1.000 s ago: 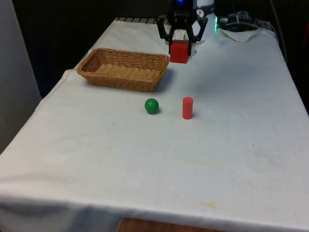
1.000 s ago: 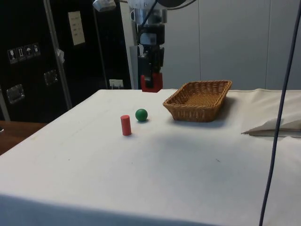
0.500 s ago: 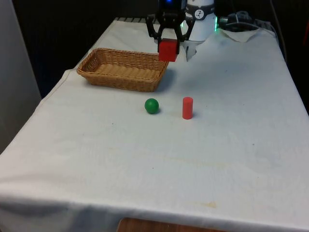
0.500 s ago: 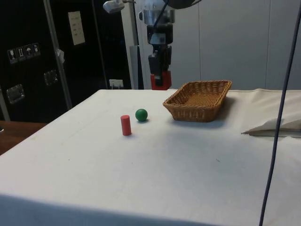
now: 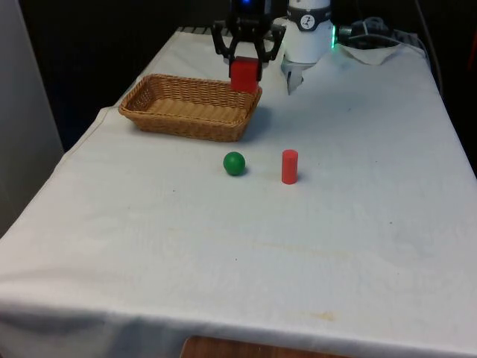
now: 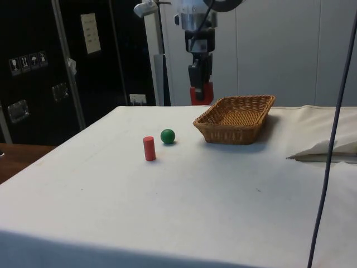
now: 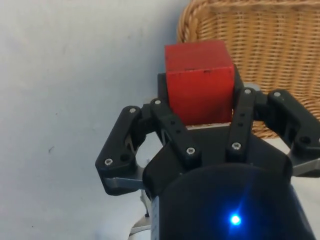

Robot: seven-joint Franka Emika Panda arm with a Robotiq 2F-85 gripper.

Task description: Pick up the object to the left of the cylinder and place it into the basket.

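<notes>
End effector (image 5: 244, 68) pinching red cube (image 5: 244, 74) just above basket (image 5: 160, 119) rim; carry further over basket's middle, lower, then release.

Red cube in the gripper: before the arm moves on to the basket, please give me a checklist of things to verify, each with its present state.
1. Grip: the gripper is shut on the red cube, one finger on each side: ok.
2. Height: the side view shows the cube held above the basket rim: ok.
3. Position over the basket: the cube is at the corner by the rim, not over the middle: not ok yet.
4. Basket inside has room: no object seen in it: ok.
5. Green ball and red cylinder stand on the cloth, away from the path: ok.
6. Cube is the right object: the ball lies left of the cylinder now: cannot tell.
</notes>
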